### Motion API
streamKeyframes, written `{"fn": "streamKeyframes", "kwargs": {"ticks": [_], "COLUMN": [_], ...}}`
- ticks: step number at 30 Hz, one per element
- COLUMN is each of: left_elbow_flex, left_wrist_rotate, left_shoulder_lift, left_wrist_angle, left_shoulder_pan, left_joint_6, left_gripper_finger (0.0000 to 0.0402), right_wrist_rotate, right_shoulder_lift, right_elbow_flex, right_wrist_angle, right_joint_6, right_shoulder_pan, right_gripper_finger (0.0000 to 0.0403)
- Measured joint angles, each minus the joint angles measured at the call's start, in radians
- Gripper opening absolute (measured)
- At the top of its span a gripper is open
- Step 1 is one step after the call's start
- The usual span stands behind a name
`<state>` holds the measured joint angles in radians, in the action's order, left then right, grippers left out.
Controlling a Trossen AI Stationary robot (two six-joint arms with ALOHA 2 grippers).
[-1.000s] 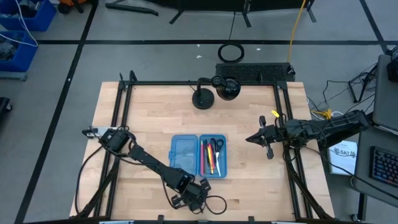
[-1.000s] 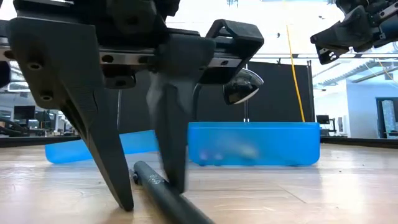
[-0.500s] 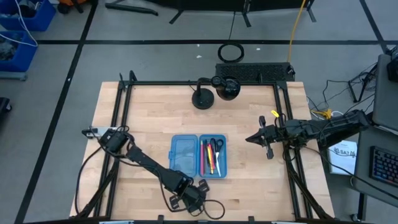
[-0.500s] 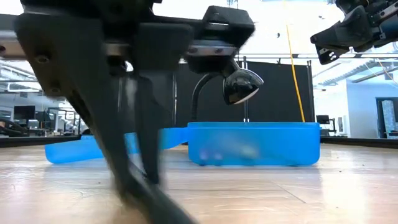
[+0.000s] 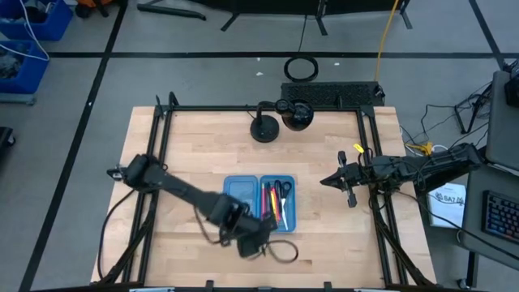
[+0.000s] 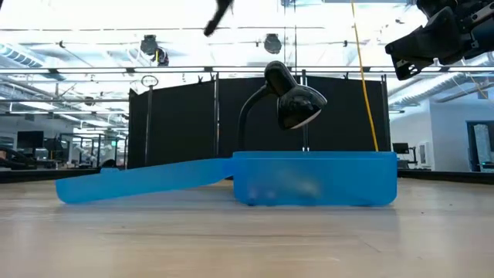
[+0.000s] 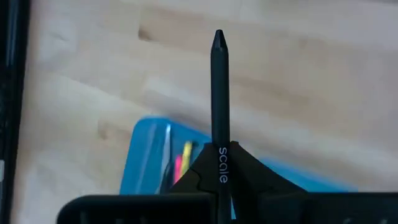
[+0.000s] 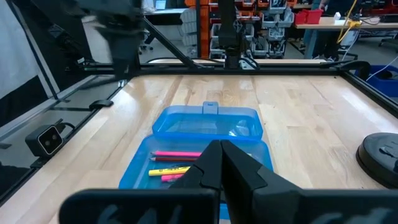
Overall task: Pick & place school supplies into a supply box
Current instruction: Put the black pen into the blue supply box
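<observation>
The supply box (image 5: pixel 242 200) lies open on the table, a translucent blue case; its right half (image 5: pixel 277 204) holds pink, yellow and orange pens and the black-handled scissors (image 5: pixel 281 190). In the low view the box (image 6: pixel 315 179) sits flat with its lid (image 6: pixel 147 181) spread to one side. My left gripper (image 5: pixel 246 238) hovers above the table by the box's near edge, shut on a black pen (image 7: pixel 218 93). My right gripper (image 5: pixel 328 180) waits shut in the air, off the box's right side. My left gripper pinches the black pen between its two fingers partway along the barrel (image 7: pixel 219 163). The pen runs along the fingers and sticks out past their tips, its point (image 7: pixel 218 38) free. It is lifted clear of the table, above the box's near edge.
A black desk lamp (image 5: pixel 265 127) stands near the table's far edge; the lamp head (image 6: pixel 297 102) shows behind the box. Black frame rails (image 5: pixel 154 162) run along the table's sides. A cable loop (image 5: pixel 282 252) hangs by the left gripper.
My left gripper stood low at the table's near edge with its fingers either side of the black pen, shut on it, then rose out of the low view and moved toward the box. The pen has been lifted clear of the table.
</observation>
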<state>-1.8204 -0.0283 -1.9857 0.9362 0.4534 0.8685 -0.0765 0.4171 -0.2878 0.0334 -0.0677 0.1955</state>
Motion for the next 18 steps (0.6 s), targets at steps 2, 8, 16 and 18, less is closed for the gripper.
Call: {"fn": "streamKeyframes", "kwargs": {"ticks": [2,8,16,18], "left_elbow_flex": [-0.02,-0.02,-0.014,-0.014], "left_wrist_rotate": [0.005,0.02,0.062,0.072], "left_shoulder_lift": [-0.004,-0.009,-0.044,-0.05], "left_wrist_angle": [0.043,0.059,0.057,0.057], "left_shoulder_pan": [-0.037,-0.143,-0.231,-0.229], "left_joint_6": [0.088,0.392,0.463,0.476], "left_gripper_finger": [0.0015,0.0001,0.0001,0.0004], "right_wrist_rotate": [0.0,0.0,0.0,0.0], "right_shoulder_lift": [0.0,0.0,0.002,0.003], "right_elbow_flex": [0.0,0.0,0.0,0.0], "right_wrist_angle": [0.0,0.0,-0.016,-0.016], "right_joint_6": [0.0,-0.007,-0.014,-0.014], "right_shoulder_pan": [0.0,0.0,0.0,0.0], "right_gripper_finger": [0.0,0.0,0.0,0.0]}}
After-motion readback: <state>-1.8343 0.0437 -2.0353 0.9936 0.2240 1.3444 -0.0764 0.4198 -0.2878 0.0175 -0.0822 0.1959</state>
